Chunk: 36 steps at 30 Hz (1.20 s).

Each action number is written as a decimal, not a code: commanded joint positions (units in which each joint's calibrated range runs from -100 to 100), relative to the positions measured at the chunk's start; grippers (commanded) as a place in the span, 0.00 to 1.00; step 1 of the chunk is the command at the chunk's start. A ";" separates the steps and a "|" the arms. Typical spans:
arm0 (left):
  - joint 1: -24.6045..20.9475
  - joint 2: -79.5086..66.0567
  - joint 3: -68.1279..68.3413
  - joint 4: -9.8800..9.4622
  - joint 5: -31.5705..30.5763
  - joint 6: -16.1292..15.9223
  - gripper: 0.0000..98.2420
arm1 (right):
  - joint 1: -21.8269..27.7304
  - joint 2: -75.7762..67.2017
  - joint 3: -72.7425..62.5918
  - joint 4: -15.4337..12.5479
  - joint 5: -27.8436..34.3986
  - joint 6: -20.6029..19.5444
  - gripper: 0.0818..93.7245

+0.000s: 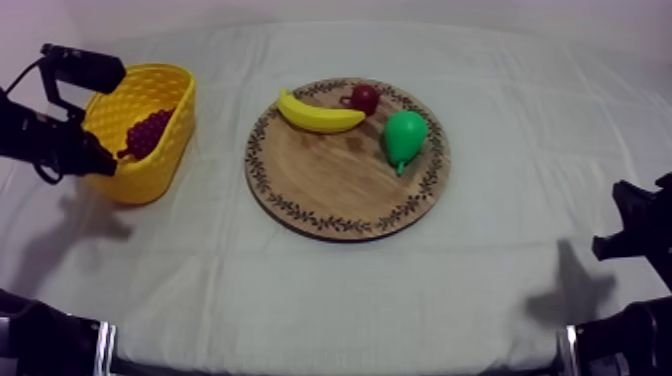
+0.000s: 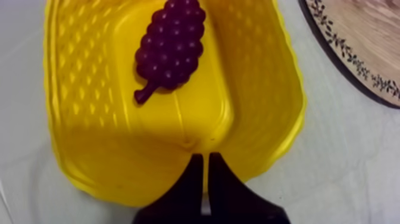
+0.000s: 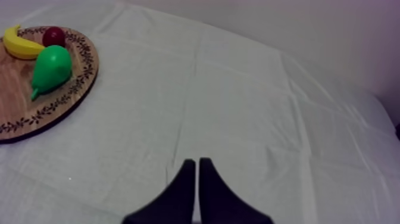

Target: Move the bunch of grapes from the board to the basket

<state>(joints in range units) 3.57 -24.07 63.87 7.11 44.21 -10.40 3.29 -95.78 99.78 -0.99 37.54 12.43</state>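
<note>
The purple bunch of grapes lies inside the yellow basket at the table's left. My left gripper hangs just above the basket's near rim, shut, with nothing between its fingers. The round wooden board with a patterned rim sits in the middle. My right gripper is shut and empty over bare cloth, low at the table's right.
On the board lie a yellow banana, a small red fruit and a green pear. Open cloth stretches between the board and the right arm.
</note>
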 commanded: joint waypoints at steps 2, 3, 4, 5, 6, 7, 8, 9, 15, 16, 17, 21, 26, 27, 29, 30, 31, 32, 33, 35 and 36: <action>-0.24 -4.65 4.15 -0.08 -1.50 0.30 0.00 | 0.00 0.02 -0.01 -0.01 0.04 0.00 0.00; -0.36 -6.13 5.55 -0.10 -2.16 0.45 0.00 | 0.00 0.02 -0.01 -0.01 0.04 0.00 0.00; -0.51 -7.71 6.99 -0.13 -2.86 0.65 0.00 | 0.00 0.02 -0.01 -0.01 0.04 0.00 0.00; -0.64 -9.38 8.47 -0.16 -3.60 0.87 0.00 | 0.00 0.02 -0.01 -0.01 0.04 0.00 0.00; -0.75 -11.17 9.94 -0.20 -4.33 1.07 0.00 | 0.00 0.02 -0.01 -0.01 0.04 0.00 0.00; -0.82 -13.02 11.33 -0.23 -5.09 1.20 0.00 | 0.00 0.02 -0.01 -0.01 0.04 0.00 0.00; -0.88 -14.88 12.65 -0.25 -5.79 1.24 0.00 | 0.00 0.02 -0.01 -0.01 0.04 0.00 0.00; -0.96 -16.65 13.83 -0.32 -6.30 1.30 0.00 | 0.00 0.02 -0.01 -0.01 0.04 0.00 0.00; -1.50 -25.46 17.29 -0.70 -5.04 1.57 0.00 | 0.00 0.02 -0.01 -0.01 0.04 0.00 0.00; -1.68 -26.95 17.62 -0.72 -4.27 1.56 0.00 | 0.00 0.02 -0.01 -0.01 0.04 0.00 0.00; -1.87 -28.62 18.05 -0.70 -3.61 1.52 0.00 | 0.00 0.02 -0.01 -0.01 0.04 0.00 0.00; -2.30 -36.37 21.52 -0.76 -2.75 2.16 0.00 | 0.00 0.02 -0.01 -0.01 0.04 0.00 0.00; -3.01 -46.41 25.84 -0.98 -1.86 3.68 0.00 | 0.00 0.02 -0.01 -0.01 0.04 0.00 0.00; -3.10 -48.54 26.72 -1.00 -1.61 3.88 0.00 | 0.00 0.02 -0.01 -0.01 0.04 0.00 0.00; -3.27 -52.85 28.42 -0.90 -1.17 4.09 0.00 | 0.00 0.02 -0.01 -0.01 0.04 0.00 0.00; -3.28 -54.91 28.90 -0.89 -0.81 4.18 0.00 | 0.00 0.02 -0.01 -0.01 0.04 0.00 0.00; -3.29 -56.82 29.29 -0.84 -0.49 4.29 0.00 | 0.00 0.02 -0.01 -0.01 0.04 0.00 0.00; -3.30 -58.55 29.60 -0.81 -0.21 4.42 0.00 | 0.00 0.02 -0.01 -0.01 0.04 0.00 0.00; -3.31 -60.07 29.86 -0.82 0.01 4.61 0.00 | 0.00 0.02 -0.01 -0.01 0.04 0.00 0.00; -3.49 -62.88 30.28 -0.82 0.31 4.88 0.00 | 0.00 0.02 -0.01 -0.01 0.04 0.00 0.00; -3.68 -64.23 30.50 -0.79 0.39 4.92 0.00 | 0.00 0.02 -0.01 -0.01 0.04 0.00 0.00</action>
<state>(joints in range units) 0.03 -84.22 94.17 6.25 44.75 -5.51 3.29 -95.78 99.78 -0.99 37.61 12.43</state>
